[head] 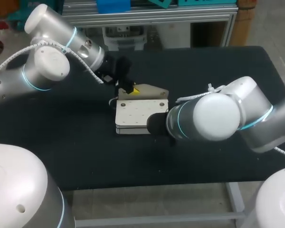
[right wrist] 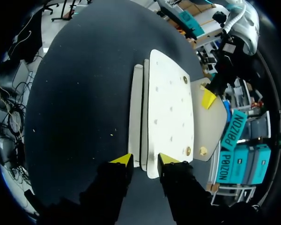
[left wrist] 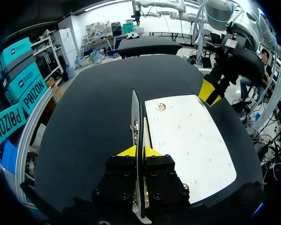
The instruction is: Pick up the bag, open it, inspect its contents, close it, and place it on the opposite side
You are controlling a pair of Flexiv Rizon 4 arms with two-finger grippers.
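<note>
The left gripper [left wrist: 138, 152] was pinched tight on the thin flap [left wrist: 136, 117] of the white bag [left wrist: 187, 140]. The right gripper [right wrist: 143, 159] sat at the bag's other end; it was part open and held nothing.

left hand [left wrist: 139, 151]: clamped on bag [left wrist: 187, 140] flap | right hand [right wrist: 141, 159]: fingers parted, gripping nothing

Bright overhead light; glare on right arm [head: 213, 114]; table [head: 76, 156] dark, matte.
</note>
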